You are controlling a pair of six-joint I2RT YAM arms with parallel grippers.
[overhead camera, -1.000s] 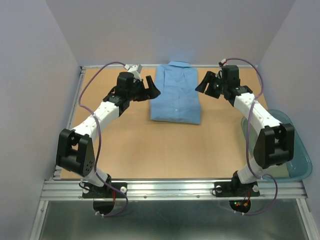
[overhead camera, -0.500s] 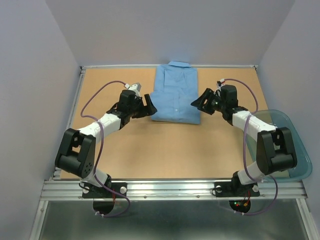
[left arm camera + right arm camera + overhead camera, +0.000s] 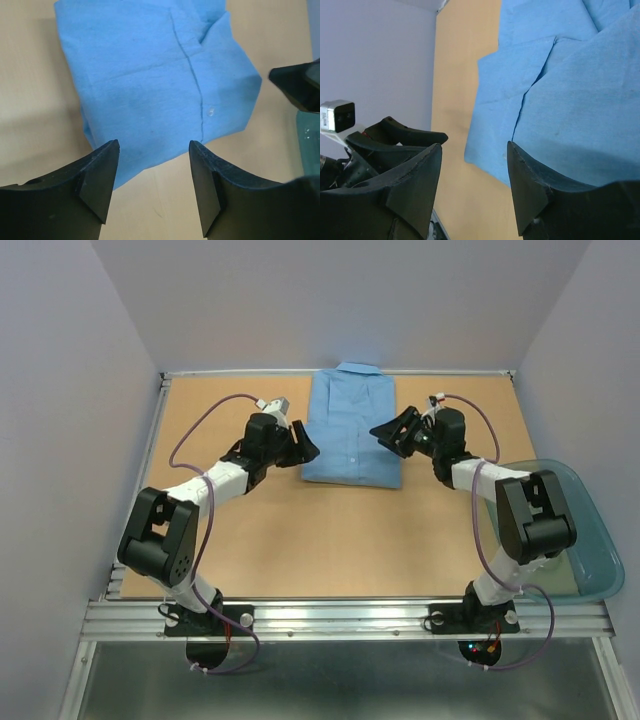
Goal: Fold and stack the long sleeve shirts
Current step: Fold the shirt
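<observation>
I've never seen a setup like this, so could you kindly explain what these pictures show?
Two robot arms are bolted at the near edge of a brown table. The wide picture looks down from above and behind them; the two close-ups come from cameras on each wrist, with the black jaws in the foreground. A folded light blue collared shirt lies at the far side. The left arm and right arm reach toward its two sides, jaws open, holding nothing. A translucent teal plastic tub sits at the right edge.
</observation>
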